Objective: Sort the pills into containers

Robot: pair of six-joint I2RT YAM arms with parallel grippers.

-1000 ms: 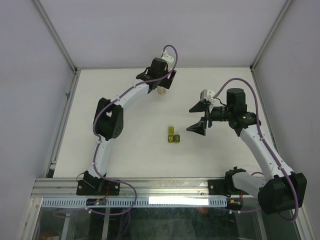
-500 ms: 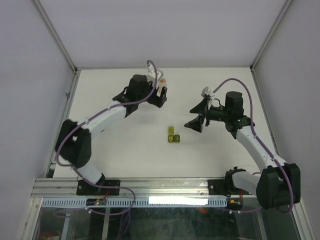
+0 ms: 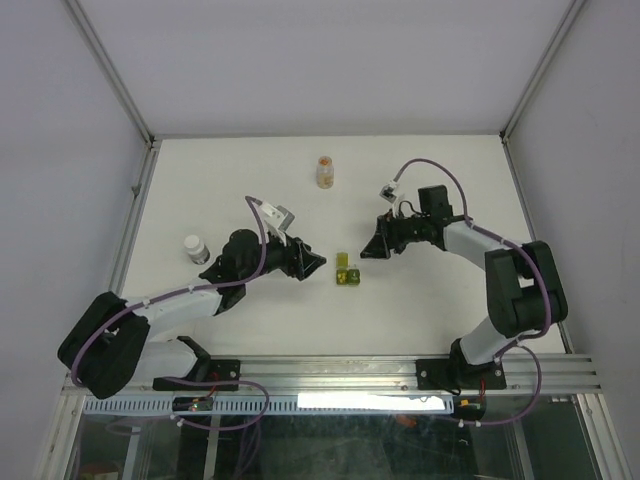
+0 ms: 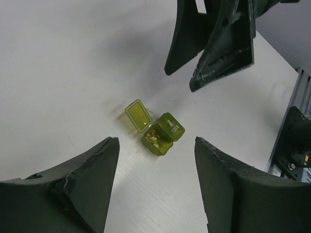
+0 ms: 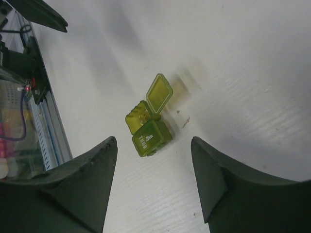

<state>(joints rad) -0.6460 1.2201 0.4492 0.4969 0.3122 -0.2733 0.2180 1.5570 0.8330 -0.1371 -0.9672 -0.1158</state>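
Left gripper (image 3: 315, 263): your jaws stand moderately apart and hold nothing. The gripper is low over the table (image 3: 230, 180) and points toward the middle.
Right gripper (image 3: 370, 248): also parted and empty. It is low over the table and faces your left gripper.
Green box (image 3: 347, 270): it lies on the table between your two grippers, just beyond each pair of fingertips. Neither gripper touches it.
Box as your left wrist sees it: it sits centred in the gap ahead of your fingers (image 4: 87, 174), with the right gripper's fingers beyond it.
Box as your right wrist sees it: again centred ahead of the open jaws, resting free on the table.
Box lids: one lid (image 5: 159, 92) is swung open. The neighbouring compartment is shut and bears small print I cannot read.
Open compartment (image 4: 154, 138): something pale tan shows inside. I cannot tell what it is.
Pills (image 3: 325, 170): an orange-brown mass inside the clear bottle (image 3: 325, 180).
Bottle position: upright at the far side of the table, well apart from both of your grippers.
White-capped vial (image 3: 195, 247): it stands to the left, beside your left arm.
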